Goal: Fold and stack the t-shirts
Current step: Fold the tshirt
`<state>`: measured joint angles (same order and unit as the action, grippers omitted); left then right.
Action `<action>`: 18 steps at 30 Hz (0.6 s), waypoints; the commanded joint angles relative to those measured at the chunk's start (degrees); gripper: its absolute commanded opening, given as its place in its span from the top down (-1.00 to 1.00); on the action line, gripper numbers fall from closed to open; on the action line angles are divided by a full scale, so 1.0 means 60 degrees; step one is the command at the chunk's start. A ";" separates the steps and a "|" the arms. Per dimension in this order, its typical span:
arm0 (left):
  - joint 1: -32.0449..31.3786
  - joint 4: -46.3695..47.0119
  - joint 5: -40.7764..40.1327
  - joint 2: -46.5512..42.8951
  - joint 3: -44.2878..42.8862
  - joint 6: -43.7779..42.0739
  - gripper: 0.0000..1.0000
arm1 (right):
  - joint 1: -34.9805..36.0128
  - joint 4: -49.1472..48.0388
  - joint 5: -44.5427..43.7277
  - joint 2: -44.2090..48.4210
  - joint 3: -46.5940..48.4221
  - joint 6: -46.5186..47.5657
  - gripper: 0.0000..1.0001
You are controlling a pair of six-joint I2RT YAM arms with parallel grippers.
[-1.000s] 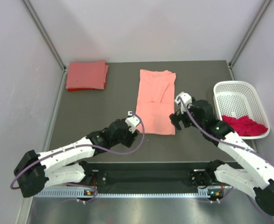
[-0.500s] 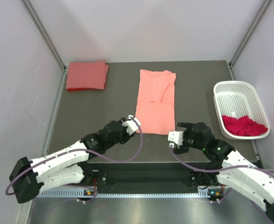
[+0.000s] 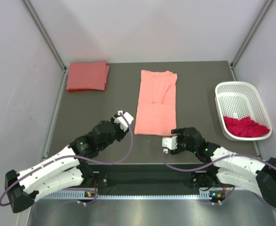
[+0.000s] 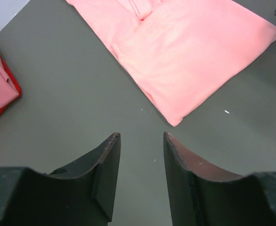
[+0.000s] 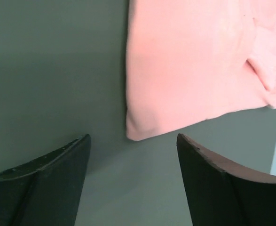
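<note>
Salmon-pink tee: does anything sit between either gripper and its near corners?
Nothing visible does. Only bare table separates the left gripper and the right gripper from the salmon-pink tee's near corners. Both sets of jaws are open and empty.

Right arm crouched low along the near edge of the counter (image 3: 81,108), left arm raised higher; left pincer (image 3: 123,116) and right pincer (image 3: 166,142) gaped empty

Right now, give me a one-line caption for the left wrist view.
Open left gripper poised over the gray table, just short of a corner of the folded salmon-pink t-shirt.
</note>
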<state>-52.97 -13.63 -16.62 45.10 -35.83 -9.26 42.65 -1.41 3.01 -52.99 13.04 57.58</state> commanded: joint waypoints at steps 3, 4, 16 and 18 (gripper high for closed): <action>-0.0005 -0.0526 0.0162 -0.0105 -0.0122 -0.0010 0.15 | 0.0142 -0.2210 -0.0355 -0.0805 -0.0181 0.0130 -0.38; -0.0005 -0.0614 0.0264 -0.0105 -0.0107 -0.0112 0.16 | 0.0142 -0.2298 -0.0296 -0.1126 -0.0079 0.0159 -0.31; -0.0005 -0.1054 0.1611 0.0217 -0.0165 -0.1620 0.09 | 0.0127 -0.2094 0.0597 -0.1654 -0.0050 0.0291 0.31; -0.0005 -0.1185 0.2139 0.0363 -0.0136 -0.1796 -0.10 | 0.0113 -0.2021 0.0729 -0.1846 0.0126 0.0159 0.38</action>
<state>-52.97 -19.86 -9.52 46.50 -35.83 -16.67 42.65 -12.10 3.42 -62.52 12.10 59.44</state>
